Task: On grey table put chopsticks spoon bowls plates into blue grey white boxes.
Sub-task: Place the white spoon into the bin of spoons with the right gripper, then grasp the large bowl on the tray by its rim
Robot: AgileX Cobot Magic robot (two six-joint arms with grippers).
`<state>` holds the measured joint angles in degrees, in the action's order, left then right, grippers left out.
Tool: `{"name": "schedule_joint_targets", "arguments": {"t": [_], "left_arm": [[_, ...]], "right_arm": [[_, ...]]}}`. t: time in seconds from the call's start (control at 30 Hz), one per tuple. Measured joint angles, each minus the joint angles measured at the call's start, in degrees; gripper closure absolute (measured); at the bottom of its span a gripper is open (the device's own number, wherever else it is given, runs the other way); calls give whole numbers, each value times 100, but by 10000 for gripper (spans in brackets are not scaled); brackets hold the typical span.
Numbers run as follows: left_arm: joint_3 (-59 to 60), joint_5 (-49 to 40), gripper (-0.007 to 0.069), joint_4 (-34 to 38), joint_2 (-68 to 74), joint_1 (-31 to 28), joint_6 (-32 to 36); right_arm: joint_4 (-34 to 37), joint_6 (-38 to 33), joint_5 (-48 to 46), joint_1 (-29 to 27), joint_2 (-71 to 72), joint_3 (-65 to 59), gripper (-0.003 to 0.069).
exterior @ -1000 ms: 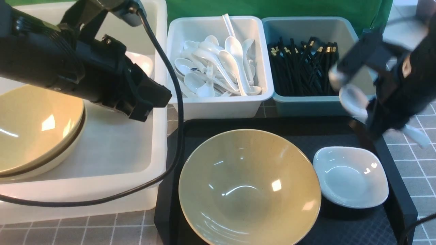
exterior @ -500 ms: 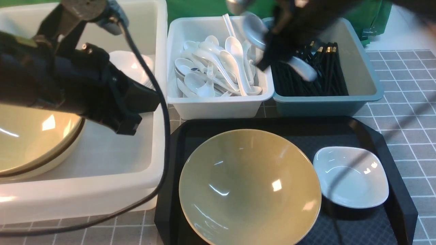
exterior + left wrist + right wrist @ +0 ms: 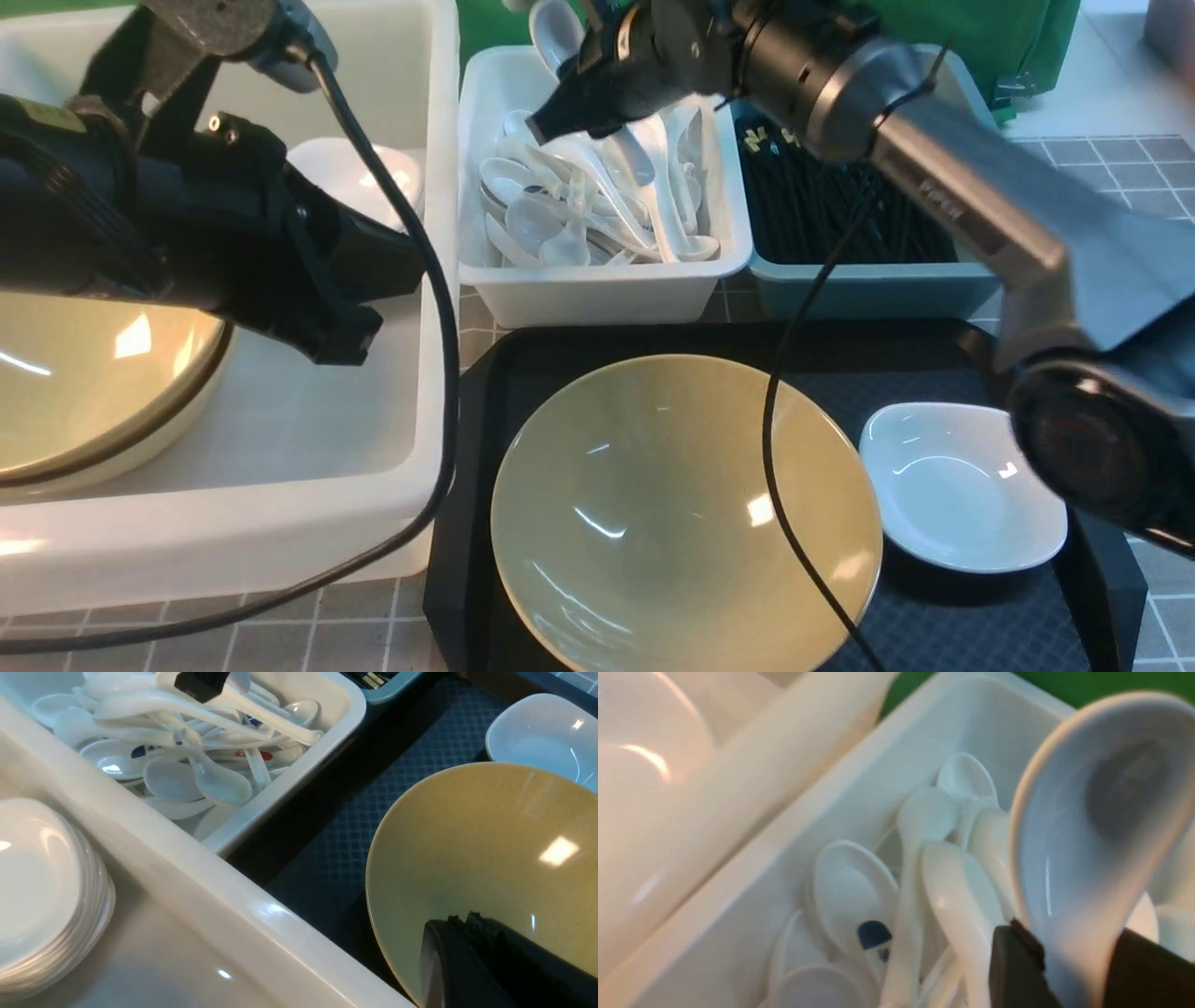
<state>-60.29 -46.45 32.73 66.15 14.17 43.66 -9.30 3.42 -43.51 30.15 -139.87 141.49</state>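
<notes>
My right gripper (image 3: 560, 89) is partly open around a white spoon (image 3: 553, 26) and holds it above the small white box (image 3: 597, 294), which is full of spoons. In the right wrist view the gripper (image 3: 1073, 961) holds the handle and the scoop (image 3: 1097, 812) sticks out past the fingers. My left gripper (image 3: 347, 336) is shut and empty over the large translucent box (image 3: 233, 537). In the left wrist view (image 3: 462, 921) it shows in front of the tan bowl (image 3: 490, 835). That bowl (image 3: 686, 513) and a white plate (image 3: 962, 485) sit on the black tray (image 3: 934, 350). The chopsticks (image 3: 840, 210) lie in the blue-grey box (image 3: 868, 285).
The large box holds stacked tan bowls (image 3: 84, 373) and a stack of white plates (image 3: 373, 173). My right arm (image 3: 980, 215) crosses over the blue-grey box and the tray's right side. Its cable (image 3: 794, 448) hangs over the bowl. The grey table (image 3: 1102, 187) shows at right.
My right gripper has swung left with the spoon, from over the blue-grey box to over the white spoon box. My left arm has barely moved.
</notes>
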Motion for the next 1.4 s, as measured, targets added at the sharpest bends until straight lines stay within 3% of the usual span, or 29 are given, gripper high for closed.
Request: {"name": "schedule_joint_targets", "arguments": {"t": [0.07, 0.2, 0.27, 0.43, 0.47, 0.63, 0.77, 0.93, 1.2, 1.3, 1.4], "left_arm": [[0, 61, 634, -3, 13, 0, -145], [-512, -180, 590, -164, 329, 0, -674], [-1077, -527, 530, -264, 700, 29, -783], [-2029, -1114, 386, -520, 1424, 290, -798], [-2355, -1324, 314, -736, 1764, 476, -798], [-2800, -1628, 148, -1488, 2663, 1213, -977], [-2817, -1472, 99, -2147, 3356, 1655, -1249], [-2823, -982, 95, -2686, 4000, 1842, -1390], [-2845, -719, 106, -2493, 4522, 1842, -1409], [-2852, -807, 190, -2407, 4735, 1854, -1440], [-2852, -877, 370, -2413, 4811, 1899, -1461]], "right_arm": [[-2, 145, -265, -44, -21, 126, 263], [-3, -62, -1744, -76, 131, 911, 53], [11, -413, -2522, -70, 365, 1157, 16], [99, -786, -2817, -52, 966, 1023, 18], [266, -920, -2843, -46, 1370, 745, 41], [541, -1103, -2861, 36, 2618, -638, 132], [573, -1192, -2866, 197, 3679, -2117, 197], [612, -1207, -2879, 385, 4951, -3979, 249], [606, -1074, -2852, 412, 6063, -5521, 262], [606, -1074, -2815, 412, 6239, -5740, 262], [606, -1135, -2821, 412, 6265, -5789, 275]]}}
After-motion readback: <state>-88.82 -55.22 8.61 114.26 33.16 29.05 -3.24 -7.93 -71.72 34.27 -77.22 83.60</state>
